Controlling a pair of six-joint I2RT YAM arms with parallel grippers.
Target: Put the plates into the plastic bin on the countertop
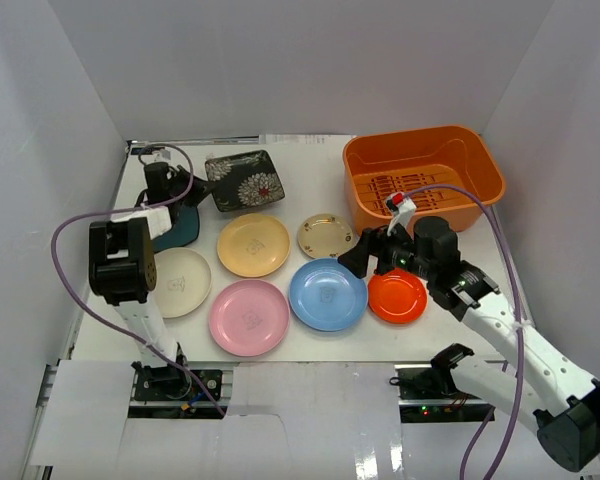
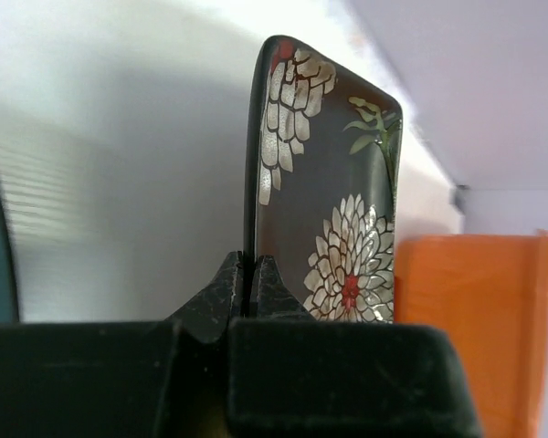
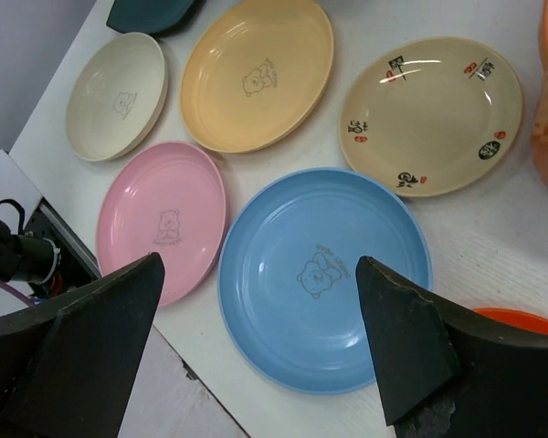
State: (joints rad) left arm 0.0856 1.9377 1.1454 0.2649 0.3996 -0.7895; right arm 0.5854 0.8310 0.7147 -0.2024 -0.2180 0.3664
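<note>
Eight plates counted from the top view, all outside the plastic bin (image 1: 485, 170), which sits toward the far right of the white counter (image 1: 310, 165). Well left of the bin and about level with it, the left claw (image 1: 204, 190) is pinching the black floral plate (image 1: 245, 180) by its edge. In the left wrist view both fingers (image 2: 274, 287) are pressed onto that plate's rim, with the bin's orange wall behind. Cannot tell whether this plate touches the counter. The teal plate (image 1: 180, 232) lies farther left of the bin than the floral one, on the nearer side. Flat on the counter, going leftward from the bin's near-left corner: tan plate (image 1: 326, 236), yellow plate (image 1: 253, 245), cream plate (image 1: 180, 282). A second row lies nearer the arm bases. Its orange-red plate (image 1: 397, 297) is on the bin's near side, with the blue plate (image 1: 327, 294) and then the pink plate (image 1: 248, 317) progressively farther left of the bin. The right claw (image 1: 363, 252) hangs just off the bin's near-left corner, spread wide and gripping nothing. Its wrist view shows the blue plate between the two fingers, below them.
</note>
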